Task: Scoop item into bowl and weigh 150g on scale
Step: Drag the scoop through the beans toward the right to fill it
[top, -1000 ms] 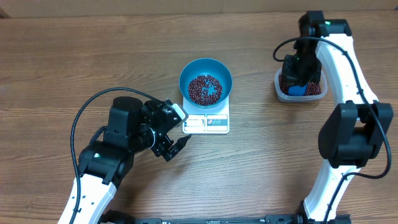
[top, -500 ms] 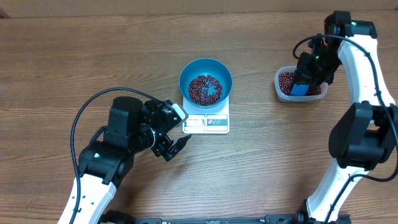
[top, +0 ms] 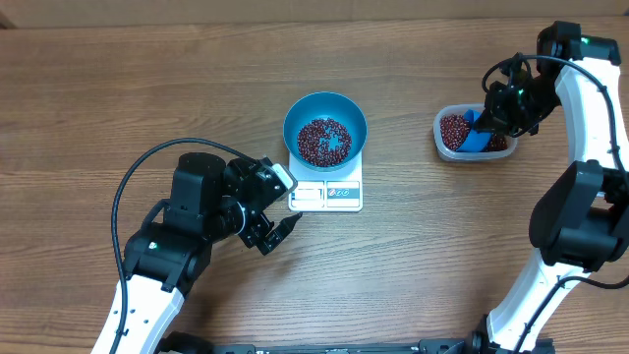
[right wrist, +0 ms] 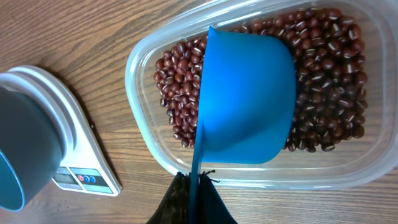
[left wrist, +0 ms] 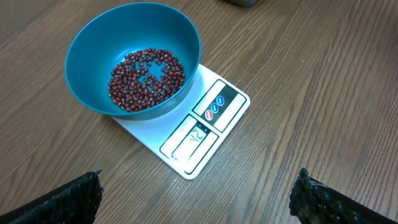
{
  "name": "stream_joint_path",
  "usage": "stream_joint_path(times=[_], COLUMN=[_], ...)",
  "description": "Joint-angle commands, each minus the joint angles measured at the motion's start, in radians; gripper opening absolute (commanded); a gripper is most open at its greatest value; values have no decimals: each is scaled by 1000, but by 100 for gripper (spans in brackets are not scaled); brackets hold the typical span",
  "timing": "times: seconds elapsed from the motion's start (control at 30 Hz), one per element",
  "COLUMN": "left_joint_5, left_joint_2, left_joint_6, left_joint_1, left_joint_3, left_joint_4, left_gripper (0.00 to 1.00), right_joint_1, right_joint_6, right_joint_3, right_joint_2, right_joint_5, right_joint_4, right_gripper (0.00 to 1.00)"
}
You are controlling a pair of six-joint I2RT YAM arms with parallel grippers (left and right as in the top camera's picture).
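Overhead view shows a wooden table [top: 147,88] with the white scale [top: 342,194] near its middle, and the blue bowl [top: 324,102] stands on the scale, covering the far part of the platform. A thin layer of dark red-brown beans [top: 323,141] lies on the bottom of the bowl, with a small bare spot of blue in the middle of them. The display and the button panel of the scale are on the edge toward the robot and nothing covers them; in the left wrist view the display has dark digits, but they are too small for me to read. The left gripper [left wrist: 198,193] is held well above the table just beside the near left corner of the scale, its jaws are spread wide and nothing is between them. To the right of the scale, well apart from it, stands a clear plastic tub [top: 439,133] that holds more of the same beans. The right gripper [right wrist: 194,202] is above this tub, and its jaws are closed tightly on the thin handle of a small blue scoop [right wrist: 249,93]. The cup of the scoop is inside the tub, above the beans, and the right wrist view shows its rounded outer side. Whether the cup touches the beans, or has beans inside it, I cannot tell.
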Motion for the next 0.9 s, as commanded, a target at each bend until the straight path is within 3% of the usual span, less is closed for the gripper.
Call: stream_joint_path(times=[0.0, 0.87], left_joint_5=[18, 18], left_joint_2=[2, 2], left_joint_6=[-3, -3], left_joint_1=[10, 10], left_joint_3=[-5, -5], left_joint_4=[1, 1], left_gripper=[100, 100], right_joint_1=[9, -11], right_joint_6=[-51, -52], right_joint_3=[-4, -4], right_joint_2=[-15, -15], right_joint_5=[-77, -120], right_joint_4=[-5, -14], right_gripper=[4, 4])
